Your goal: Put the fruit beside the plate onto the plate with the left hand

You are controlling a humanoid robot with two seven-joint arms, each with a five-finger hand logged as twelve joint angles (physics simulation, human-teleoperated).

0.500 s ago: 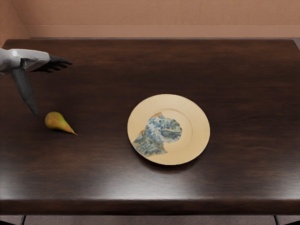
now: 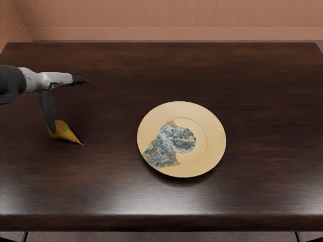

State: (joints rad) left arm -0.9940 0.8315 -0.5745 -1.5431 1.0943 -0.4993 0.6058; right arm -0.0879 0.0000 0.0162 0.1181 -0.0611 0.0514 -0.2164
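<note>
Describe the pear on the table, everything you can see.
The pear is yellow-green with an orange-brown blush, smooth-skinned, intact. It lies on its side on the dark wooden table, left of the plate and apart from it, tapered stem end pointing lower right. A dark finger of the left hand overlaps its broad end; contact unclear.

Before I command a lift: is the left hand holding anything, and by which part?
Nothing is held. The left hand hangs open over the pear, which lies on the table.
</note>
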